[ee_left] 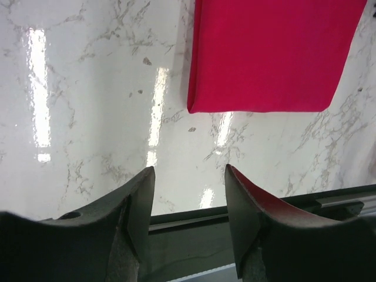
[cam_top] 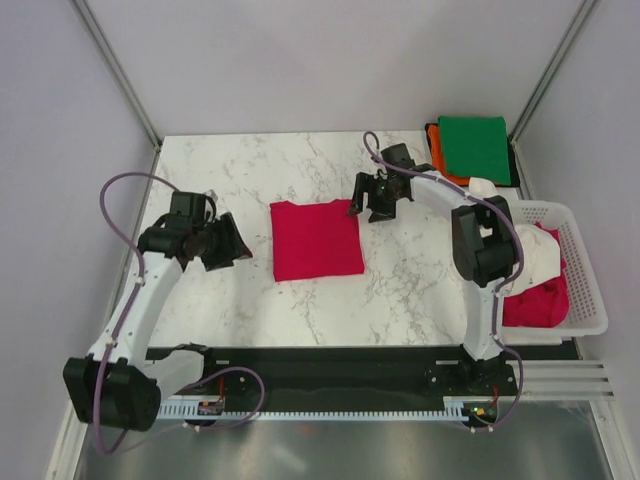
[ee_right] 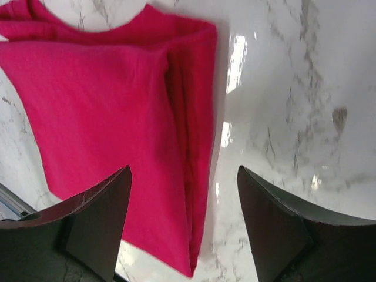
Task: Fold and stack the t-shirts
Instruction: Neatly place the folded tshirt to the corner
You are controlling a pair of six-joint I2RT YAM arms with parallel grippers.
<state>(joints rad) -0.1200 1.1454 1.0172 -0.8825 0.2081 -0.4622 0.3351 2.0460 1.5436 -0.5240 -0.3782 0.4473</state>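
A white marble-patterned table filled the middle, its glossy top throwing back bright streaks of light. Plain pale walls closed the far side, left and right, with grey metal struts in the far corners.

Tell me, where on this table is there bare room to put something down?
Bare marble lies at the back left, behind the left gripper and beside the folded red t-shirt, and in front between that shirt and the right arm. The right side is crowded: green t-shirt stacked on the orange t-shirt, then the white basket.
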